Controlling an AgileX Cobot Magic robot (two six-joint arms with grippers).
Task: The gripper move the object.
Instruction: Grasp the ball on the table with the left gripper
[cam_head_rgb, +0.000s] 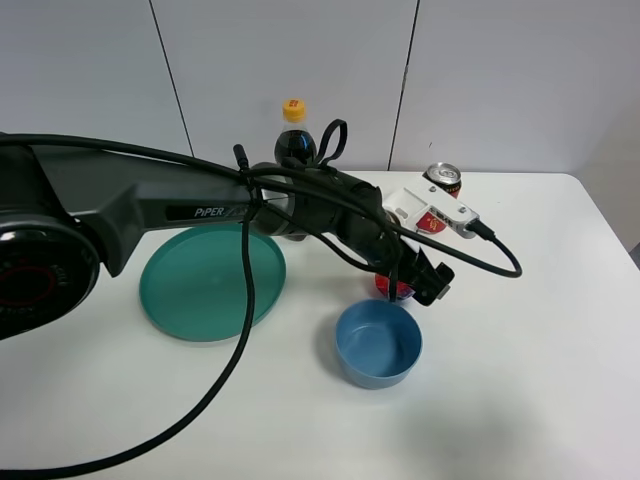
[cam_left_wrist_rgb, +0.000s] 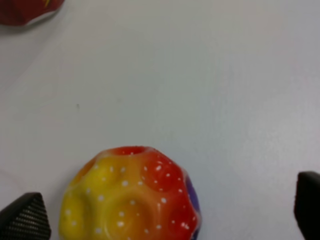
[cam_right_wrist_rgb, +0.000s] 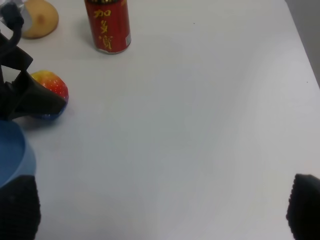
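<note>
Jaws of the left gripper stand spread either side of the object, nearer one fingertip (the right gripper, also spread, hangs well apart).

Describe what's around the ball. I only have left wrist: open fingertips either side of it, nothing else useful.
Observer: A blue bowl sits close beside the ball, on its near side in the high view.
Operator: Anything behind?
Observer: A red can stands further back, apart from the ball, with a tan egg-shaped thing near it.
Operator: Right arm in the way?
Observer: No. The right gripper is open, with only bare table between its fingertips.
</note>
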